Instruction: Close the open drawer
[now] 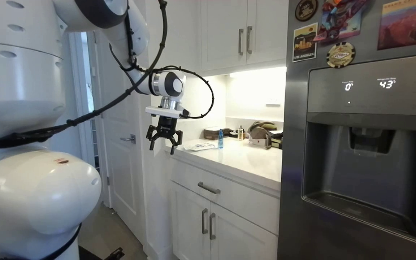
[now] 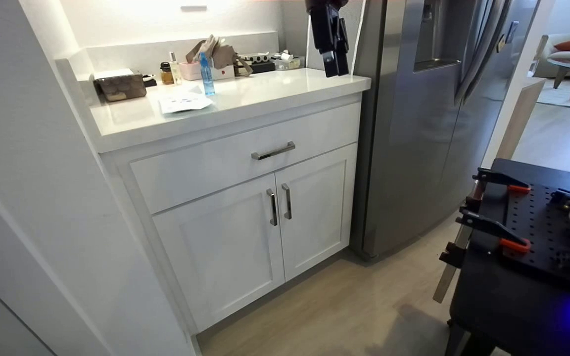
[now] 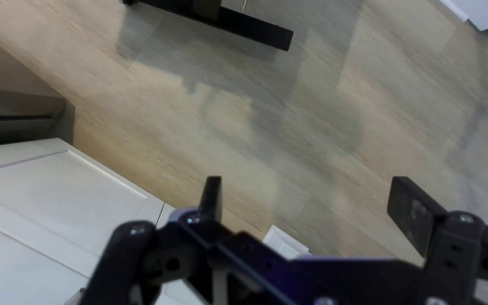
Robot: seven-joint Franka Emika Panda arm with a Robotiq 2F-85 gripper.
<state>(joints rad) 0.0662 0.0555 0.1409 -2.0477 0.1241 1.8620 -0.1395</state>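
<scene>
Bright white digits on the refrigerator (image 1: 293, 162): the display (image 1: 368, 90) shows 0 and 43, with captions above them too tiny to trust! Up top, a magnet (image 1: 304, 42) reads LOS ANGELES, and the red canyon picture (image 1: 403, 27) gives us GRAND, then a C and an A before the lettering blurs. The words on the round chip magnet (image 1: 341, 55) are too small to call.

Over to the arm (image 1: 141, 34): it arches high, bends at the wrist and dangles the hand (image 1: 162, 146) fingertips-down, a black cable (image 1: 114, 103) slung along its length. And those fingers (image 3: 413, 214) are spread, well apart! In the wrist view it's wood-look floor (image 3: 248, 123) that fills the gap between them, white panels (image 3: 49, 190) down in the lower left.

Now the drawer (image 1: 237, 198): closed in both exterior views, its white front level with the two doors (image 2: 314, 212) beneath, tucked right under the edge of the countertop (image 1: 251, 159), silver handle (image 2: 273, 151) across its face. The hand hangs apart from it, out in front over the floor, and in both exterior views it shows higher than that handle.
</scene>
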